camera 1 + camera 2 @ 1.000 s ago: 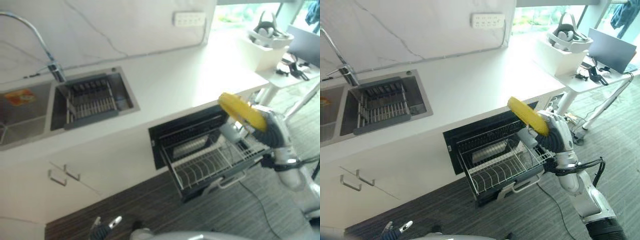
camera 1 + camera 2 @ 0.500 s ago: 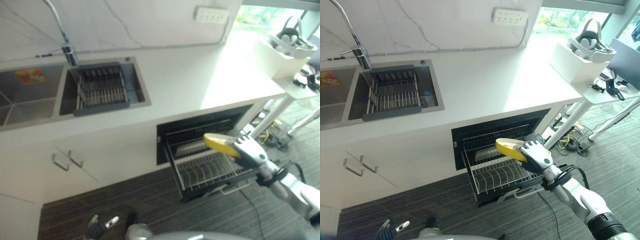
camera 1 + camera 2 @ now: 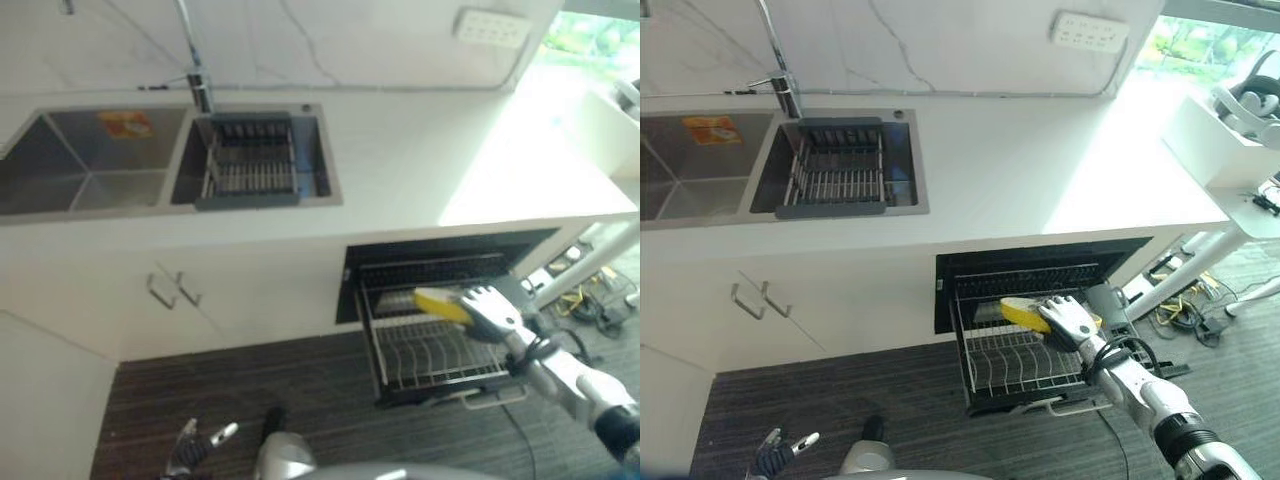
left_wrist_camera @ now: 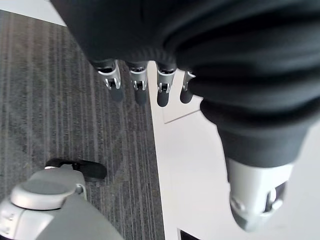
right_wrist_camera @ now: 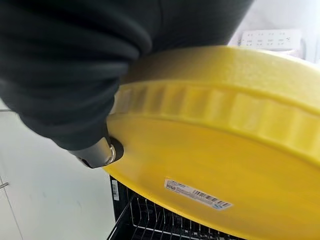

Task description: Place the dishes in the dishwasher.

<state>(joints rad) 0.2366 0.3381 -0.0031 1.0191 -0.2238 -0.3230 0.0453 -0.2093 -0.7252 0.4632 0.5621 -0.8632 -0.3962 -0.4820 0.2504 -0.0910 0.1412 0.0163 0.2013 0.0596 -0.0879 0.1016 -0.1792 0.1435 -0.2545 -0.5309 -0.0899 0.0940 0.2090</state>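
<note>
I see the right hand (image 3: 1065, 318) now lower than a second ago, down over the pulled-out dishwasher rack (image 3: 1012, 362). The yellow plate (image 3: 1025, 314) it grips tips toward upright. Head camera has panned left.

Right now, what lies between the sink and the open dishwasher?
Bare white counter separates the sink from the dishwasher, seen in both eye views.

The plate (image 5: 220, 150) is yellow, matt, plastic-looking, with a fluted rim and a paper label stuck underneath; the dishwasher rack (image 3: 1015, 360) is thin metal wire; the sink (image 3: 90, 175) is brushed steel; the surface (image 3: 1040, 180) is smooth white, faintly glossy; the floor (image 4: 60, 110) is dark with fine ribbed stripes; the right hand (image 3: 1068, 318) has silvery metallic fingers (image 3: 1060, 305).
</note>
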